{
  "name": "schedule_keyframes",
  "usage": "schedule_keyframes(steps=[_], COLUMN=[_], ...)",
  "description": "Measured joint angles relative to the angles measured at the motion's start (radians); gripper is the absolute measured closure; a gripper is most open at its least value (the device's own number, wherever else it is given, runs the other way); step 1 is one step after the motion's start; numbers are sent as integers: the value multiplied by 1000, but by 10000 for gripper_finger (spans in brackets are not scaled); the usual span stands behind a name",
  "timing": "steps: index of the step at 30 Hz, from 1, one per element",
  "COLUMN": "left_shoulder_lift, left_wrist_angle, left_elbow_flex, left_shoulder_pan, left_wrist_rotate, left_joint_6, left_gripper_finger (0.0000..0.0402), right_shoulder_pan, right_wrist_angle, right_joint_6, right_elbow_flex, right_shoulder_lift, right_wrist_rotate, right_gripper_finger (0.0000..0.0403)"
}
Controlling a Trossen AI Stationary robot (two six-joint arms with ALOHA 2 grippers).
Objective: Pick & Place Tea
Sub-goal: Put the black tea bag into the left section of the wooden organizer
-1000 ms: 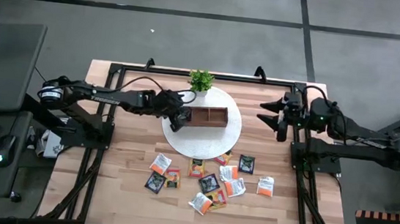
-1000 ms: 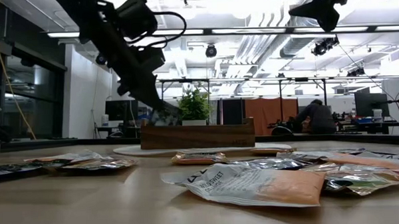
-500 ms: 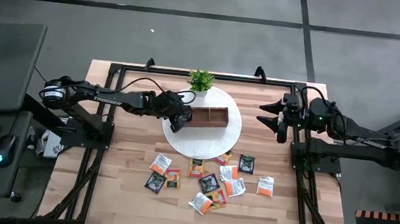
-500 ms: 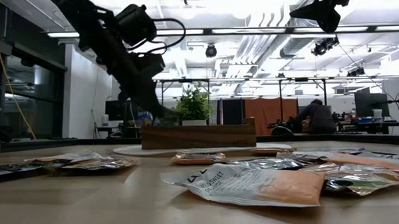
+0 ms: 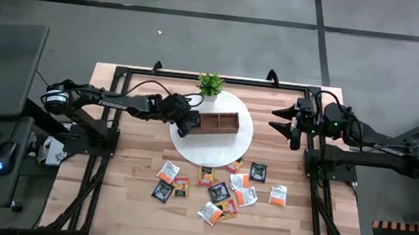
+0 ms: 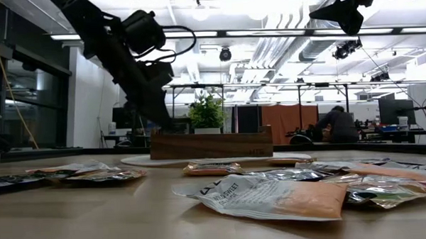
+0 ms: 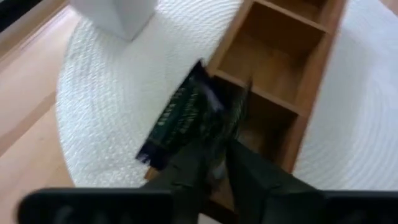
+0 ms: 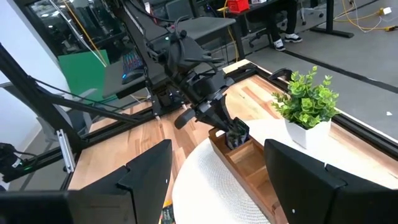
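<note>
**Left jaws started to part over the tray's end slot**

Change noted: a second earlier the left gripper (image 5: 185, 127) was clamped tight on a dark sachet (image 7: 186, 112) just short of the tray (image 5: 217, 123). By this moment it had edged slightly toward the tray's left end, and the fingers (image 7: 249, 174) had begun to spread. Only a narrow gap showed between them in the wrist view. Whether they still pinched the sachet's lower edge or had just let go, could not tell.

Meaning for the task, as a judgement: the release step was under way, and this sachet was about to count as placed.

Sachet versus jaws: it stood tilted, its lower edge down between the fingertips, the rest leaning out ahead of them over the rim of the end compartment (image 7: 264, 121). It had not settled flat inside.

The remaining tea (image 5: 222, 188) lay scattered on the table (image 5: 124, 202) in front of the white mat (image 5: 244, 140), well apart from both arms.

Right gripper (image 5: 283, 118) waited wide open and empty above the table's right side.
</note>
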Motion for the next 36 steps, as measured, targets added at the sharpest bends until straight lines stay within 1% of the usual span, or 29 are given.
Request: schedule_keyframes(steps=[5, 8, 11, 13, 19, 22, 25, 27, 29, 31, 36], left_shoulder_lift=[0, 0, -1, -23, -119, -185, -244, -272, -304, -332, -405], left_wrist_angle=[-20, -41, -65, -86, -119, -156, -187, -204, -231, -242, -287], left_elbow_flex=[26, 39, 56, 66, 78, 78, 79, 79, 78, 78, 77], left_shoulder_pan=[0, 0, 0, 0, 0, 0, 0, 0, 0, 0, 0], left_wrist_rotate=[3, -15, -16, -8, -5, -5, -6, -6, -6, -6, 11], left_joint_6=[20, 20, 30, 43, 37, 22, 13, 11, 2, -7, -42], left_gripper_finger=[226, 175, 140, 126, 120, 119, 119, 119, 119, 119, 119], right_shoulder_pan=[0, 0, 0, 0, 0, 0, 0, 0, 0, 0, 0], right_wrist_angle=[0, -3, -19, -39, -87, -123, -107, -86, -37, 22, 190], right_joint_6=[-4, -3, -1, 1, 14, -24, -65, -72, -56, -35, -23], right_elbow_flex=[0, 0, 0, 0, 0, 0, -36, -92, -168, -252, -423], right_shoulder_lift=[0, 0, 0, 0, -19, -59, -139, -218, -309, -398, -567], right_wrist_rotate=[3, 28, 70, 98, 110, 70, 35, 26, 49, 50, -28], right_gripper_finger=[153, 153, 153, 153, 153, 153, 153, 153, 153, 153, 153])
